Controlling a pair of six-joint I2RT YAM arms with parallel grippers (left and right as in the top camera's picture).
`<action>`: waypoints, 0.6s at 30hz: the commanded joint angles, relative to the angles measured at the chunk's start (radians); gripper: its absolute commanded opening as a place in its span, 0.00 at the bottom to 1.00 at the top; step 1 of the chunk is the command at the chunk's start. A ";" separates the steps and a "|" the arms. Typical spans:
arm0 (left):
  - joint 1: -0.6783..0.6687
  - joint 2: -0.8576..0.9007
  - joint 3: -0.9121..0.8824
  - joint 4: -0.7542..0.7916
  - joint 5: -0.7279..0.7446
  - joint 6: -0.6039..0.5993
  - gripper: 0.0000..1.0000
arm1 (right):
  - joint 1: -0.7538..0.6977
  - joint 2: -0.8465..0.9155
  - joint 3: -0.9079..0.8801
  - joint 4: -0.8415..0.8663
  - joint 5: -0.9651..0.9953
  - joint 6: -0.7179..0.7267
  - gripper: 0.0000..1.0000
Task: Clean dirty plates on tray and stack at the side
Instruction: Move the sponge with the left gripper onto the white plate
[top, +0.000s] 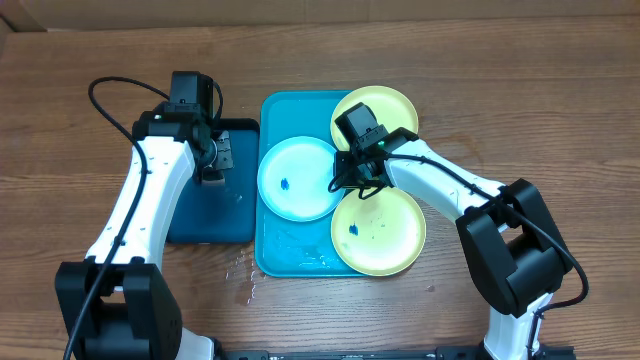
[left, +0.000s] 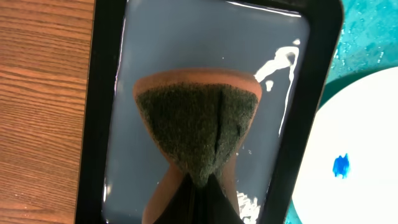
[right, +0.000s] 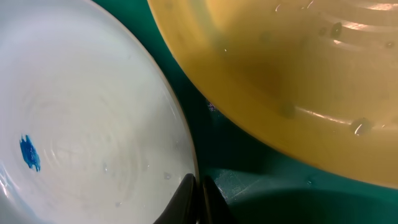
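On the turquoise tray (top: 272, 252) lie three dirty plates. The light blue plate (top: 297, 178) is at the left and carries a blue smear (right: 28, 153). One yellow-green plate (top: 380, 108) lies at the back right, another (top: 385, 235), with blue smears, at the front right. My right gripper (top: 350, 183) is shut on the light blue plate's right rim (right: 186, 143), one finger over it and one outside, as the right wrist view shows (right: 199, 186). My left gripper (left: 202, 186) is shut on an orange sponge with a dark green scrub face (left: 198, 127), held over the dark-blue tray (top: 215, 225).
The black-rimmed dark-blue tray (left: 99, 124) holds a film of water and sits against the turquoise tray's left side. Water drops lie on the wooden table (top: 245, 280) by the turquoise tray's front left corner. Bare wood surrounds both trays.
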 joint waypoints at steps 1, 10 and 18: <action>-0.005 0.022 -0.010 0.004 -0.014 -0.022 0.04 | 0.000 0.005 0.012 0.006 -0.006 0.000 0.04; 0.007 0.045 0.052 0.006 0.041 -0.021 0.04 | -0.002 0.005 0.012 0.006 -0.006 0.000 0.04; -0.007 0.045 0.243 -0.066 0.266 -0.022 0.04 | -0.005 0.005 0.012 0.006 -0.006 0.000 0.04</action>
